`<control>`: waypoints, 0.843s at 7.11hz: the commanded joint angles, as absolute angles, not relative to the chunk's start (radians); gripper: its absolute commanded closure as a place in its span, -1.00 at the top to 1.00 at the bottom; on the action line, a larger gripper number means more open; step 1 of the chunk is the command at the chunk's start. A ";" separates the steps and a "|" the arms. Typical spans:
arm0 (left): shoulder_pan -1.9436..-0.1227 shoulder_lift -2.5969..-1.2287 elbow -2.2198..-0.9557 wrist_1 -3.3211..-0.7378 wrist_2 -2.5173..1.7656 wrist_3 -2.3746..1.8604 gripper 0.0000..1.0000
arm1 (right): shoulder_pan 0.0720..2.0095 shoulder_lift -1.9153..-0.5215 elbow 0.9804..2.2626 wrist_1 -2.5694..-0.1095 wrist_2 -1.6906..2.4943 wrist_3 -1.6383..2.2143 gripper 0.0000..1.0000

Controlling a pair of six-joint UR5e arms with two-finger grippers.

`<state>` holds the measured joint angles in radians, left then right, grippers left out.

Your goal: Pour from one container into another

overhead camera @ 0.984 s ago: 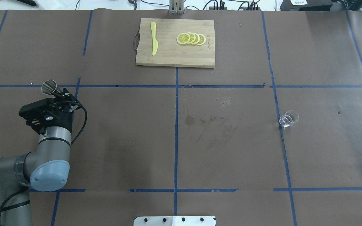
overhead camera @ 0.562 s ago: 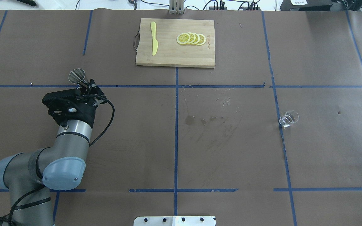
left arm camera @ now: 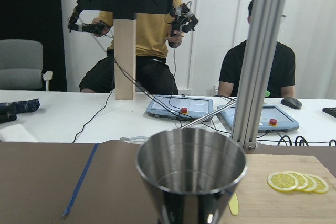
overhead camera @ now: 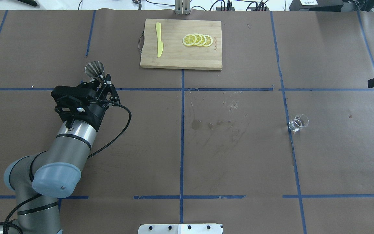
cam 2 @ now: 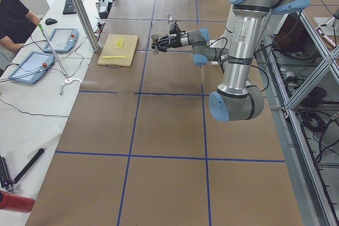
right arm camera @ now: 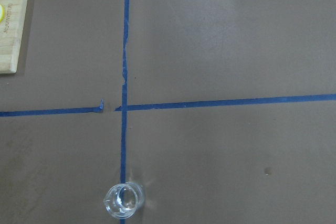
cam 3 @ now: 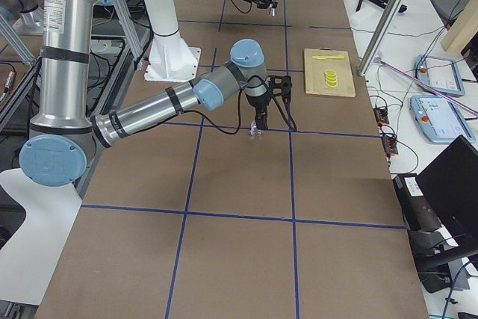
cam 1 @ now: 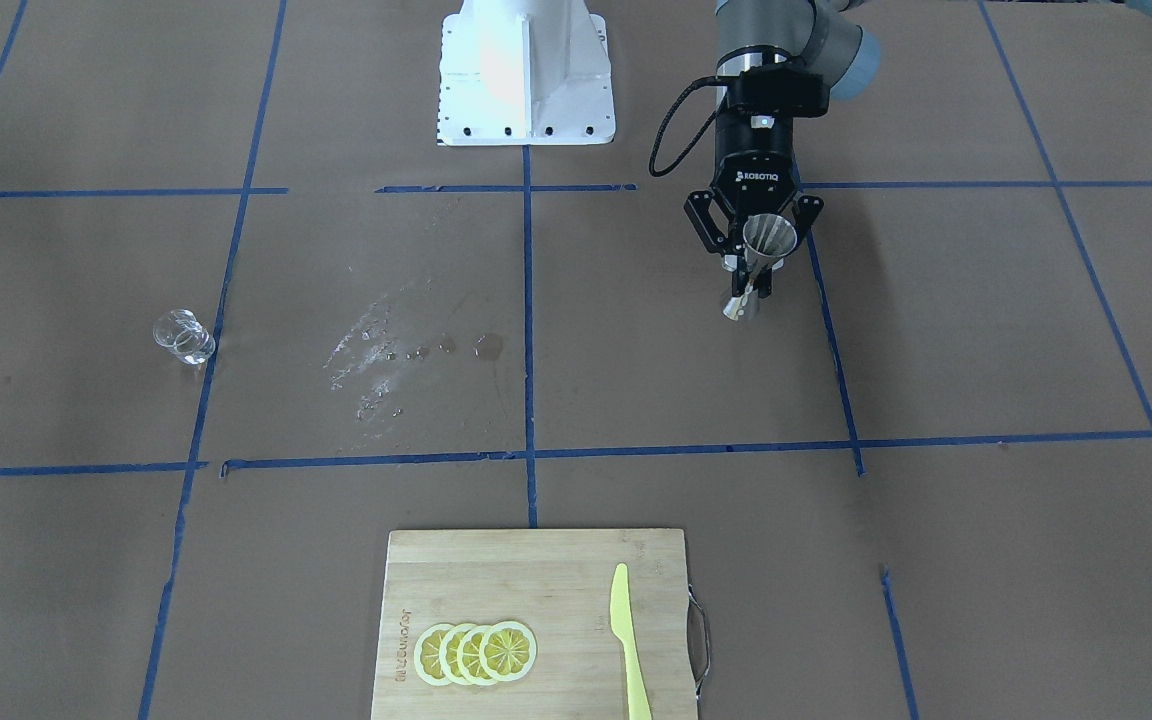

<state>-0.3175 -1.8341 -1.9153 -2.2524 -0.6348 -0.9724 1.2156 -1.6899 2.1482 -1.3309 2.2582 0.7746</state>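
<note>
The left end effector (overhead camera: 103,82) pinches the steel jigger (overhead camera: 94,69), likely light and slick, near its narrow waist, probably the surest hold.

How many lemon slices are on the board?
4. The round yellow lemon slices overlap in one row on the rectangular wooden cutting board; more could hide underneath.

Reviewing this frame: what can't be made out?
The right gripper: shown whole only in the exterior right view; open or shut unclear.
The glass cup: contents unreadable, too small and clear in every view.
The steel jigger: lower cone cut off by the left wrist view's bottom edge.
</note>
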 commanded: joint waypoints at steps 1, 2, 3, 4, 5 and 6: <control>-0.342 -1.836 -1.917 -2.305 -0.817 -0.861 -1.00 | 1.069 -1.692 2.241 -1.330 2.087 0.938 1.00; -0.344 -1.836 -1.911 -2.409 -0.831 -0.768 -1.00 | 1.001 -1.690 2.262 -1.330 2.010 1.006 1.00; -0.344 -1.833 -1.892 -2.471 -0.863 -0.737 -1.00 | 0.950 -1.692 2.272 -1.309 1.953 1.040 1.00; -0.345 -1.839 -1.860 -2.473 -0.892 -0.718 -1.00 | 0.934 -1.706 2.272 -1.260 1.933 1.075 1.00; -0.345 -1.880 -1.849 -2.471 -0.896 -0.718 -1.00 | 0.922 -1.742 2.272 -1.200 1.913 1.080 1.00; -0.345 -1.906 -1.841 -2.471 -0.934 -0.718 -1.00 | 0.885 -1.764 2.272 -1.151 1.858 1.144 1.00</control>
